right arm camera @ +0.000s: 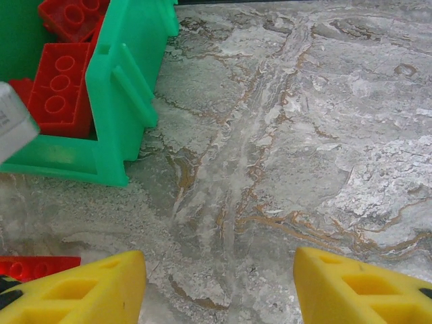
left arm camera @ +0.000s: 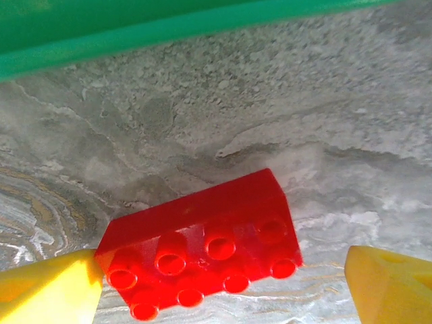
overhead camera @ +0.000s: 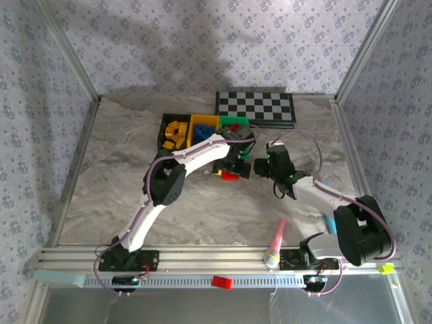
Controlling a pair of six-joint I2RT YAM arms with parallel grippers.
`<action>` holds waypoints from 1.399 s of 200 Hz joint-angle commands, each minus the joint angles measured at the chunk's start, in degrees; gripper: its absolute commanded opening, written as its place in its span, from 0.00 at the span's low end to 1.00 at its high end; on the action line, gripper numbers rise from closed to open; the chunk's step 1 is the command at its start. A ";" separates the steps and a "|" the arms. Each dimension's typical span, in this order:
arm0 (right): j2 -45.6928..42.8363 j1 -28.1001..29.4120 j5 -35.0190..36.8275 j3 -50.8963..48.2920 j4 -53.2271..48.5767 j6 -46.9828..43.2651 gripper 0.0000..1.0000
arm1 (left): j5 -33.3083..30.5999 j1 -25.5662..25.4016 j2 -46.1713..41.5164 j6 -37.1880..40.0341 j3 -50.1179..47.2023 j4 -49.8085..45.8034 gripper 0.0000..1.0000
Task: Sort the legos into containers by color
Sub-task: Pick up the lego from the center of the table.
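A red lego (left arm camera: 202, 250) lies studs-up on the marbled table (left arm camera: 283, 101), low in the left wrist view. The left gripper (left arm camera: 221, 273) is spread around it. One yellow fingertip (left arm camera: 54, 290) touches the brick's left corner; the other stands apart at the lower right, with bare table between. A band of open table separates the brick from the green container (left arm camera: 135, 34), whose wall crosses the top edge.

From above, the brick lies just below the row of bins at centre frame. The black container (overhead camera: 163, 131) and yellow container (overhead camera: 204, 118) are plain to see, but the left arm (overhead camera: 196, 154) hides much of the green one.

The right gripper (right arm camera: 219, 263) is spread over bare marble, pinching nothing, with free room to the right. The same red brick (right arm camera: 34, 266) is cut off at the lower left edge of the right wrist view.
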 commanded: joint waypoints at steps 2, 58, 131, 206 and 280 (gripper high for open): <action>-0.85 -1.06 -1.14 -0.02 0.10 1.43 0.61 | -0.22 -0.41 2.50 -0.83 2.67 -2.93 0.91; -0.96 -2.37 -1.76 -0.46 0.14 1.47 0.62 | 1.09 -0.45 4.33 -0.35 3.96 -3.28 0.85; -1.00 -2.76 -2.13 -0.59 0.07 1.71 0.62 | 1.23 -0.59 3.52 -0.17 2.75 -2.71 0.59; -1.15 -3.30 -2.16 -0.81 0.12 1.85 0.62 | -1.00 -1.33 -1.16 0.59 1.91 2.26 0.52; -2.32 -4.63 -0.38 -0.82 -0.93 0.76 0.62 | -4.31 -1.94 -3.26 2.50 5.09 7.43 0.51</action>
